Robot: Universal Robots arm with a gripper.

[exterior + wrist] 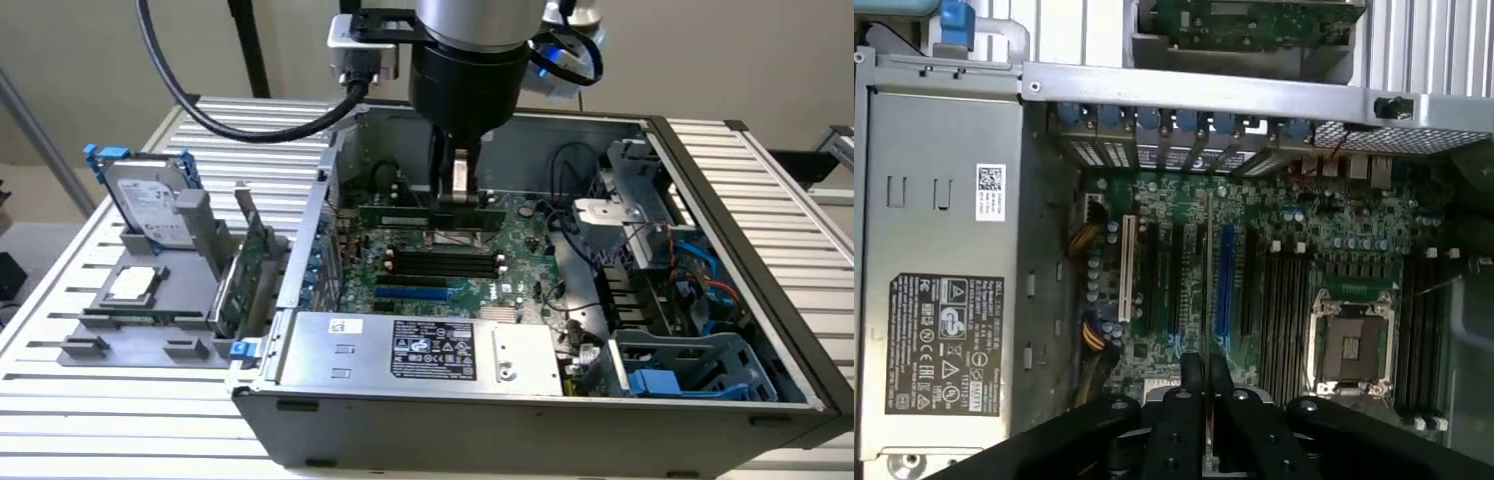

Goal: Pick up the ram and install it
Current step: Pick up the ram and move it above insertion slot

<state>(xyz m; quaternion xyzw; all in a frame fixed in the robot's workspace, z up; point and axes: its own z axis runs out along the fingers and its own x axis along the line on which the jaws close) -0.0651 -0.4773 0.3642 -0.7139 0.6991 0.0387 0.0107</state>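
Note:
The ram (pixel 398 215) is a thin green stick hanging level well above the motherboard (pixel 527 260), inside the open computer case. My gripper (pixel 457 203) reaches straight down into the case and is shut on the ram's upper edge. In the wrist view the ram (pixel 1209 265) appears edge-on as a thin line running out from between my gripper's (pixel 1206 372) fingers. It hangs over the board's expansion slots. The black memory slots (pixel 441 262) (pixel 1284 305) lie beside the CPU socket (pixel 454 238) (pixel 1351 345), with nothing seated in them.
A silver power supply (pixel 420 350) (pixel 939 270) fills the case's near side. Cables and a drive cage (pixel 694 370) crowd the exterior view's right. Outside the case, a grey holder carries a hard drive (pixel 147 200) with blue rails and a tall green expansion card (pixel 247 270).

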